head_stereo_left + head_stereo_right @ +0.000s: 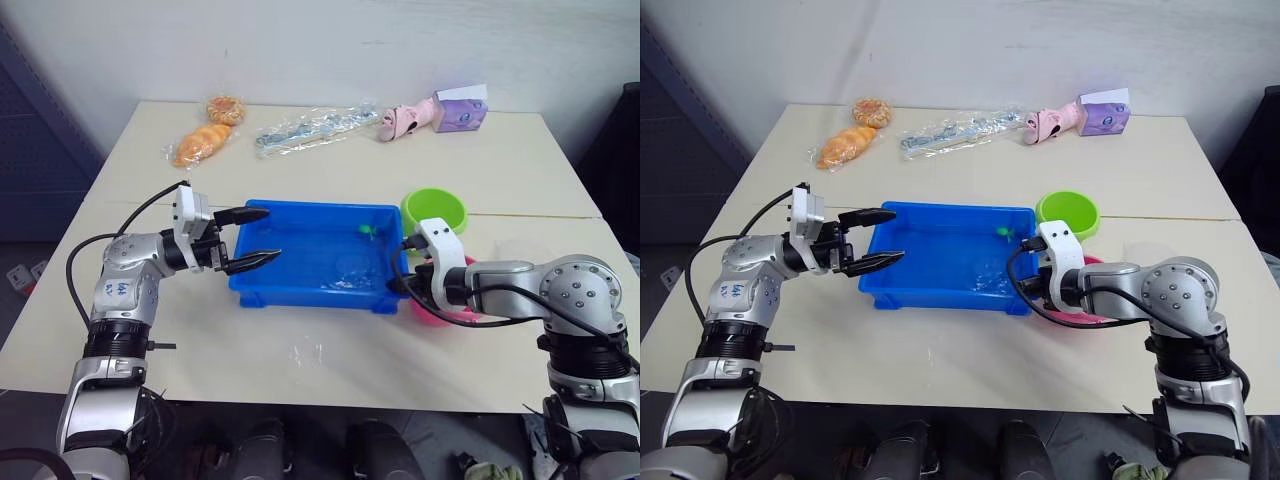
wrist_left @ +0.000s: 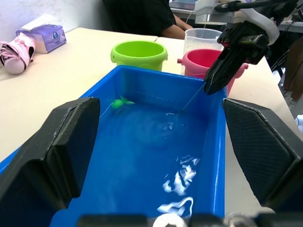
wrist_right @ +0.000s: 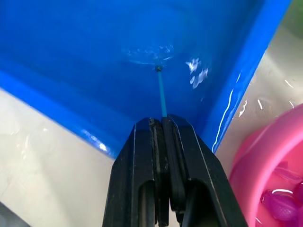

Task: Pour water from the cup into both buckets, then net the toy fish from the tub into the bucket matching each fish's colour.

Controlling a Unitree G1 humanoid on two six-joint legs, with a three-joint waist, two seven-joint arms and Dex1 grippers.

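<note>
over the tub [image 1: 262, 286], at its left end, our left gripper [image 1: 258, 238] is hanging with its fingers spread wide and holding nothing. our right gripper [image 3: 161, 124] is pinching the thin handle of the net [image 3: 161, 92] at the tub's right end, and the hoop is sitting down in the water. one green fish [image 2: 120, 102] is floating near the far wall. we are seeing pink fish [image 3: 279, 204] lying in the pink bucket [image 2: 203, 62], the green bucket [image 1: 434, 210] just behind it, and the cup [image 2: 202, 39] beside them.

Arms were silver-grey metal with black joints, loose black cables, white wrist blocks, black jaws, blue scribbles on the left arm [image 1: 125, 285].
</note>
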